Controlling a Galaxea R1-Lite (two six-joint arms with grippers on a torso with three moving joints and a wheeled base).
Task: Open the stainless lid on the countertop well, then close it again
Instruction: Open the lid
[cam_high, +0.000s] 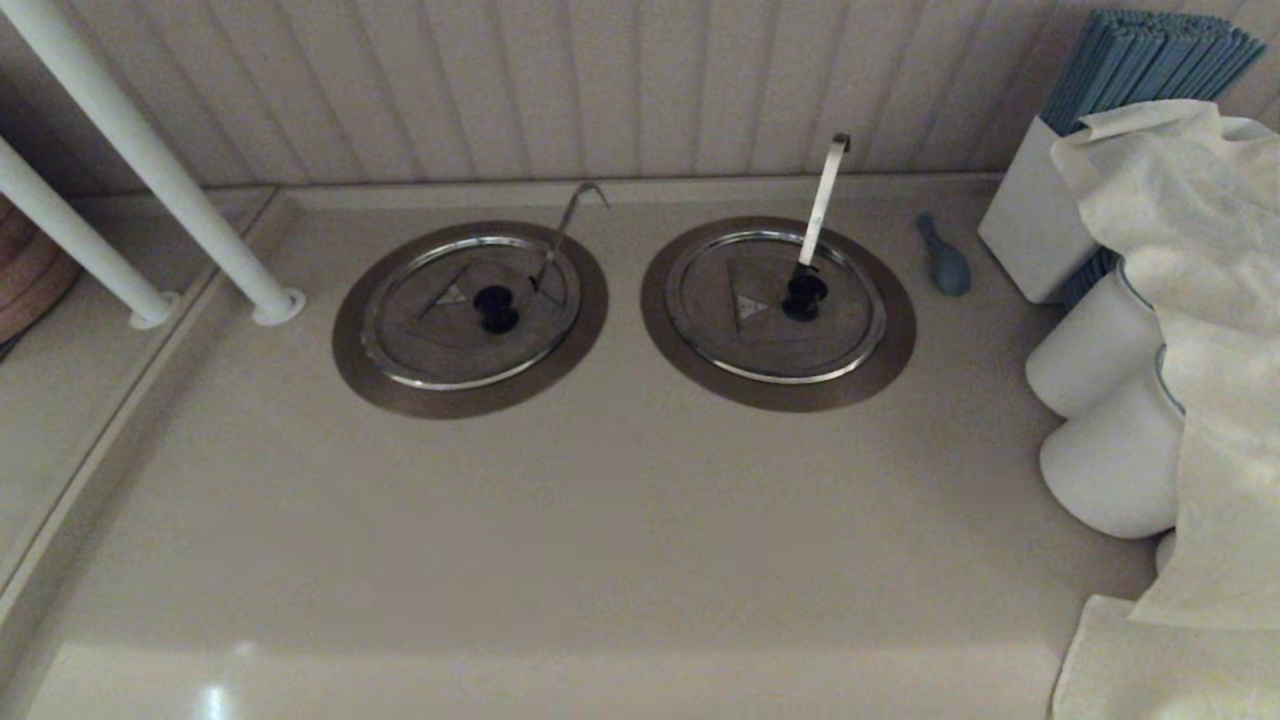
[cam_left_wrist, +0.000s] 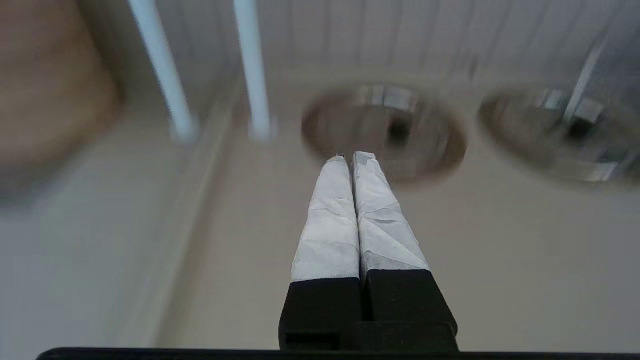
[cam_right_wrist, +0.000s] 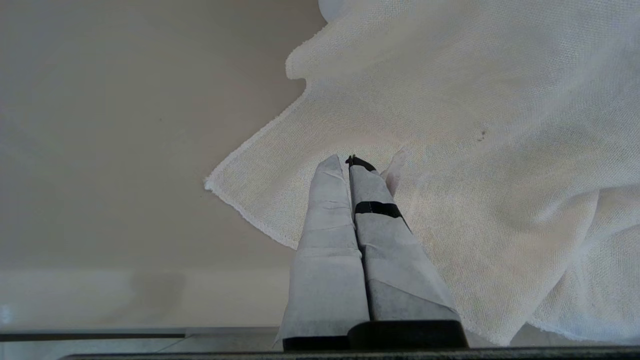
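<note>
The stainless lid (cam_high: 440, 335) lies flat and closed on the countertop well (cam_high: 358, 375), the left of two brownish collars. It has a black centre knob (cam_high: 496, 308) and a thin grey hooked handle (cam_high: 573, 217) rising at its far edge. Neither arm shows in the head view. In the left wrist view my left gripper (cam_left_wrist: 351, 157) is shut and empty, hovering short of the blurred lid (cam_left_wrist: 370, 125). My right gripper (cam_right_wrist: 343, 161) is shut with nothing in it, above a white cloth (cam_right_wrist: 475, 150).
A twin lid (cam_high: 775, 305) with a broad bright handle (cam_high: 822, 195) sits to the right. Two white poles (cam_high: 150, 160) slant at the left. At the right are a blue spoon (cam_high: 944, 258), a white box (cam_high: 1035, 215) of blue straws, white jars (cam_high: 1095, 345) and draped cloth (cam_high: 1200, 300).
</note>
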